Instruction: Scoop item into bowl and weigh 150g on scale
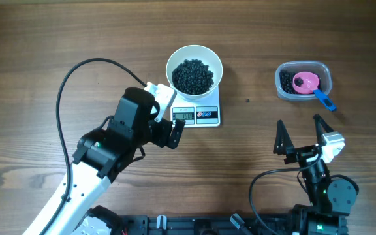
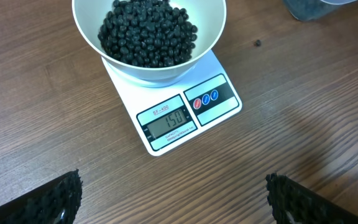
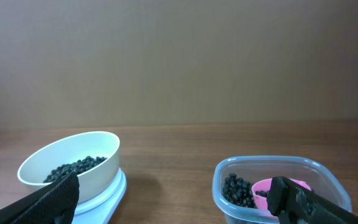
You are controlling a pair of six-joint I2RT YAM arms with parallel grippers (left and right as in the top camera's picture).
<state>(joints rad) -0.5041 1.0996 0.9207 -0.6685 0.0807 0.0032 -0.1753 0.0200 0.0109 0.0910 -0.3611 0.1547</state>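
The white bowl (image 1: 172, 62) stands on the white scale (image 1: 207, 115) and holds a heap of black beans (image 1: 193, 76). In the left wrist view the bowl (image 2: 211, 38) is heaped with beans (image 2: 146, 34), and the scale (image 2: 219, 98) shows 150 on its display. My left gripper (image 1: 167, 121) hovers just left of the scale's front edge, open and empty (image 2: 174, 200). My right gripper (image 1: 300, 136) stands open and empty near the front right, facing the bowl (image 3: 82, 155) and the tub (image 3: 173, 200).
A clear plastic tub (image 1: 284, 73) at the back right holds more beans and a pink scoop (image 1: 305, 81) with a blue handle. One stray bean (image 1: 247, 100) lies on the wood between scale and tub. The left arm's black cable loops over the table's left side.
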